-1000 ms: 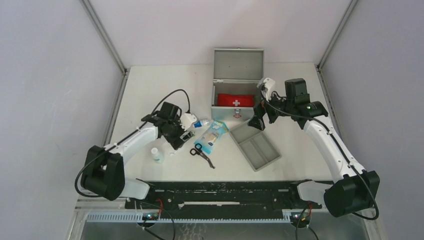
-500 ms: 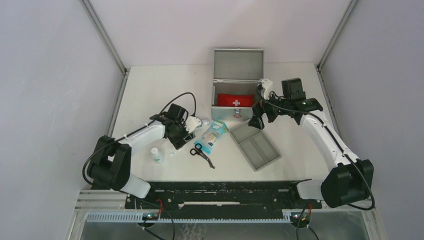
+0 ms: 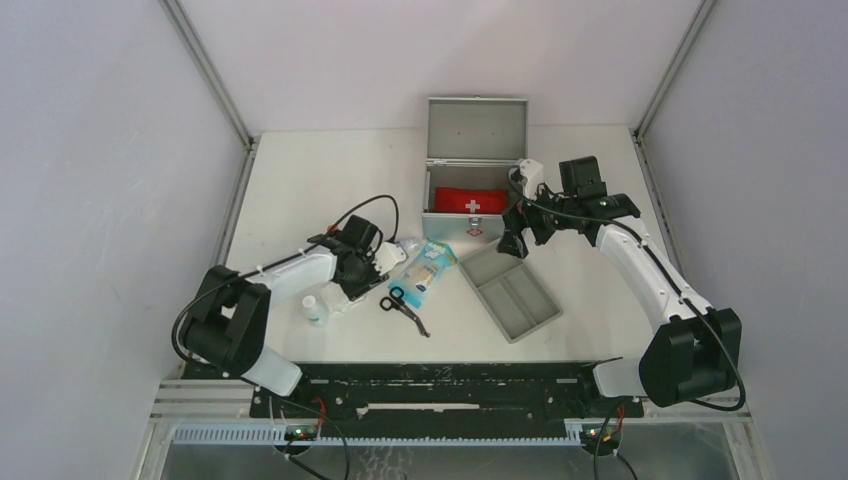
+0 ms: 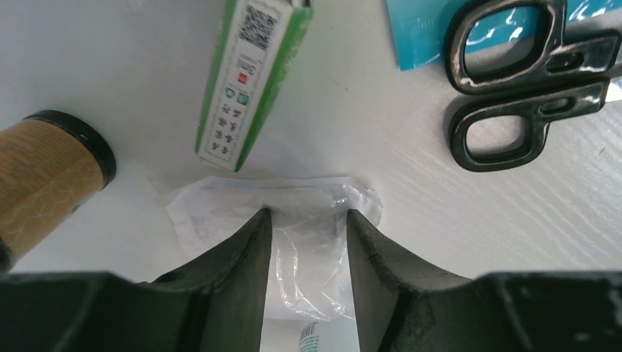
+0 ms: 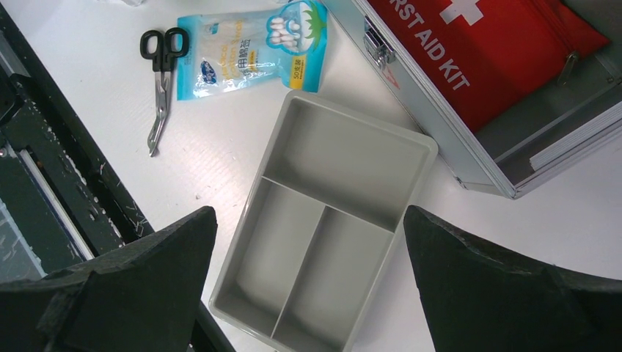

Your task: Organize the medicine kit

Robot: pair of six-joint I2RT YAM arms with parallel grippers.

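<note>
The medicine kit (image 3: 474, 170), a grey metal box, stands open at the back with a red first-aid pouch (image 3: 470, 200) inside; both also show in the right wrist view, the medicine kit (image 5: 440, 139) and the pouch (image 5: 491, 51). My right gripper (image 3: 515, 243) is open and empty, hovering above the shallow grey tray (image 5: 323, 220). My left gripper (image 3: 375, 265) is low on the table. Its jaws stand narrow on a clear plastic packet (image 4: 308, 242), which fills the gap between them.
Round the left gripper lie a green-white box (image 4: 253, 81), a tan tape roll (image 4: 44, 180), black scissors (image 4: 528, 88) and a blue packet (image 3: 425, 270). A small white bottle (image 3: 315, 310) stands left of them. The grey tray (image 3: 510, 292) lies in front of the kit.
My left gripper has moved down onto the items by the scissors. My right arm has shifted slightly left; its gripper stays open over the tray.
</note>
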